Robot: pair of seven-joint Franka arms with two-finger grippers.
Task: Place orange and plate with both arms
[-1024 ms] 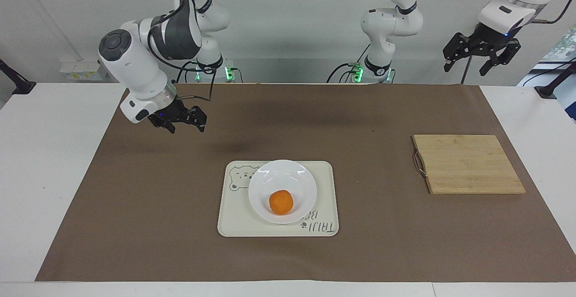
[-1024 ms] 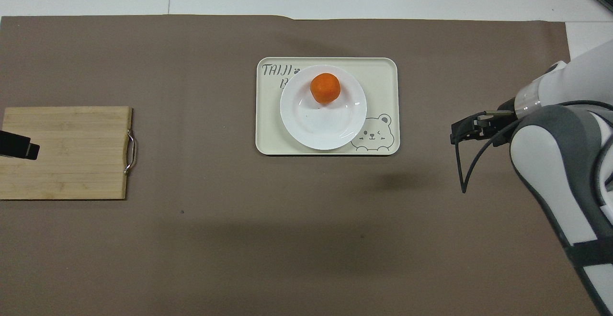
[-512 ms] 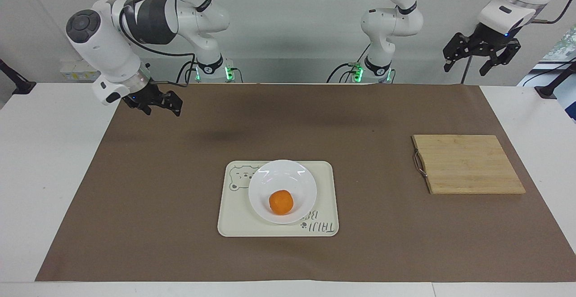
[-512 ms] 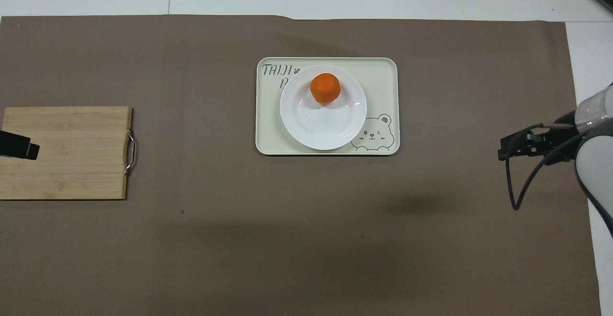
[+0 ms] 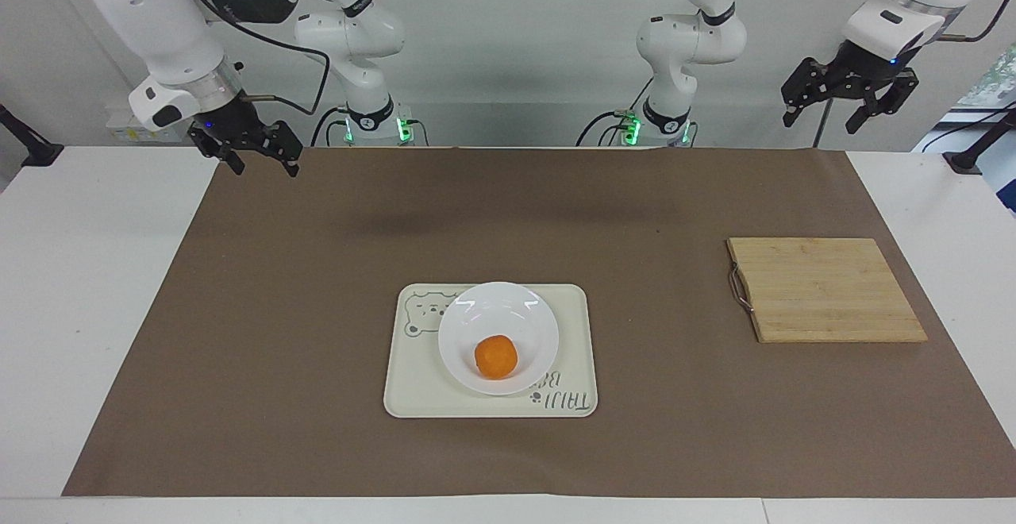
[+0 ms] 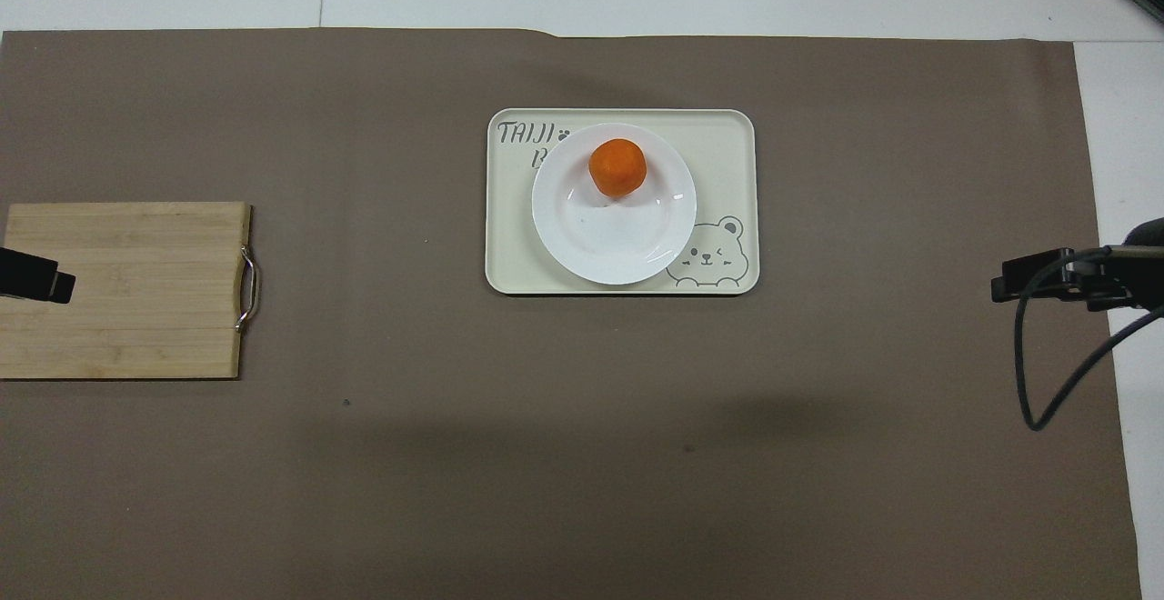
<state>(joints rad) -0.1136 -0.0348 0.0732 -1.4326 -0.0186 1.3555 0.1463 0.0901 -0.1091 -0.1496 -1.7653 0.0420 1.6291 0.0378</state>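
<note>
The orange (image 5: 496, 356) (image 6: 617, 167) lies in the white plate (image 5: 524, 310) (image 6: 614, 241), off-centre toward the rim farther from the robots. The plate rests on a cream bear-print tray (image 5: 413, 389) (image 6: 723, 141) in the middle of the brown mat. My right gripper (image 5: 263, 164) hangs open and empty, high over the mat's edge at the right arm's end; only its tip (image 6: 1023, 277) shows from overhead. My left gripper (image 5: 825, 115) waits open and empty, raised at the left arm's end, its tip (image 6: 36, 275) over the wooden board.
A wooden cutting board (image 5: 821, 287) (image 6: 127, 289) with a metal handle lies toward the left arm's end of the table. A brown mat (image 5: 317, 270) covers most of the white table (image 5: 79, 270).
The right arm has lifted and swung away from the tray toward its own end of the table. Orange, plate, tray, board and left arm have stayed put.
</note>
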